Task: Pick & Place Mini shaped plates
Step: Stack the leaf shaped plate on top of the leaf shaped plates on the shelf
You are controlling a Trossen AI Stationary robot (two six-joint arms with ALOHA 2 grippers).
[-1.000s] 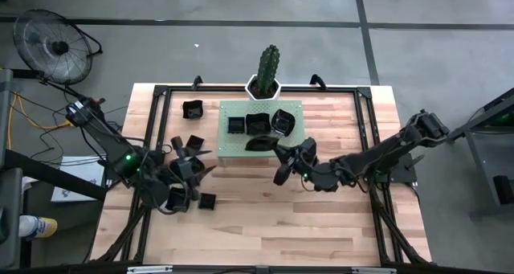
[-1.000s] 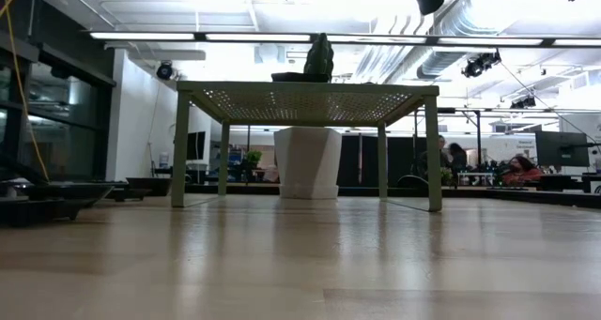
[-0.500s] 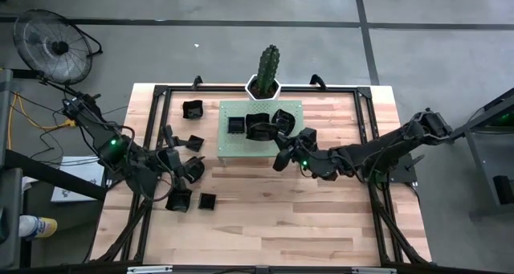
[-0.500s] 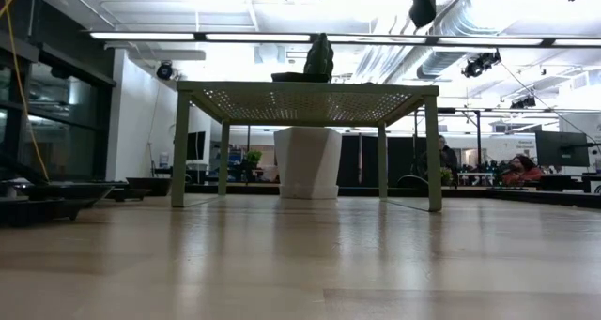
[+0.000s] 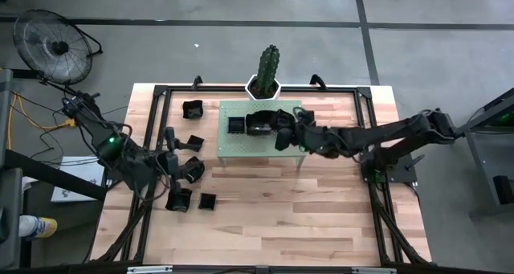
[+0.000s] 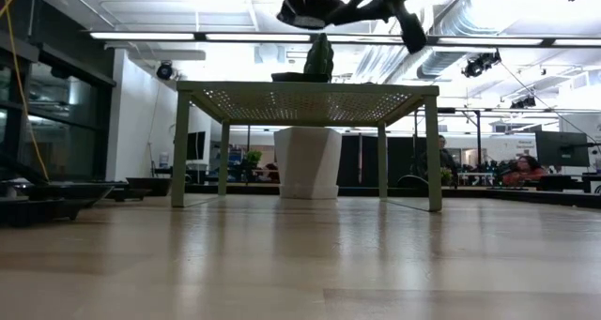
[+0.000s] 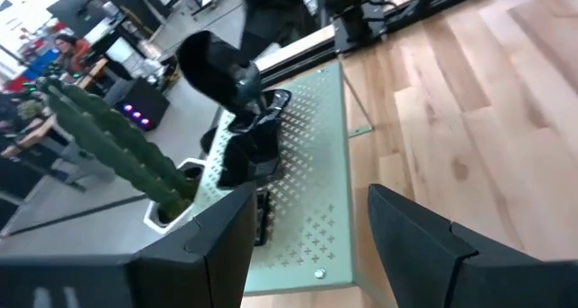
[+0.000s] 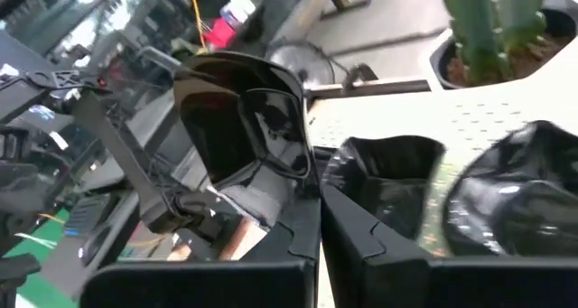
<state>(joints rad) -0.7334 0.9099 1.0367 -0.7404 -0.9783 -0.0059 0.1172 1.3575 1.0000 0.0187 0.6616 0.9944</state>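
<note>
My right gripper (image 5: 279, 132) is shut on a glossy black mini plate (image 5: 259, 123) above the pale green perforated stand (image 5: 291, 109); the low view shows the plate (image 6: 308, 8) well above the stand top (image 6: 305, 90). Other black plates sit on the stand (image 8: 388, 182) (image 8: 515, 200) (image 5: 235, 124). More plates lie on the wood at the left (image 5: 192, 108) (image 5: 207, 201). My left gripper (image 5: 177, 157) hovers open among those, its fingers (image 7: 424, 245) wide apart with nothing between them. My right gripper pinches the plate by its rim (image 8: 287, 189) between its two shut fingers (image 8: 361, 240). The fingers come nearly level from the table's right side. The plate sticks out beyond the fingertips, tilted, lifted clear above the stand.
A cactus in a white pot (image 5: 267, 69) stands just behind the stand at the table's far edge. A black frame rail (image 5: 157, 105) runs around the table. Bare wood (image 5: 305, 218) lies in front of the stand. A fan (image 5: 56, 45) stands off the table's far left.
My right gripper has gone from the wood in front of the stand toward the far edge and over the stand, rolling as it went and staying shut, with the plate kept above the stand top. My left gripper has drawn back a little toward the table's left edge.
</note>
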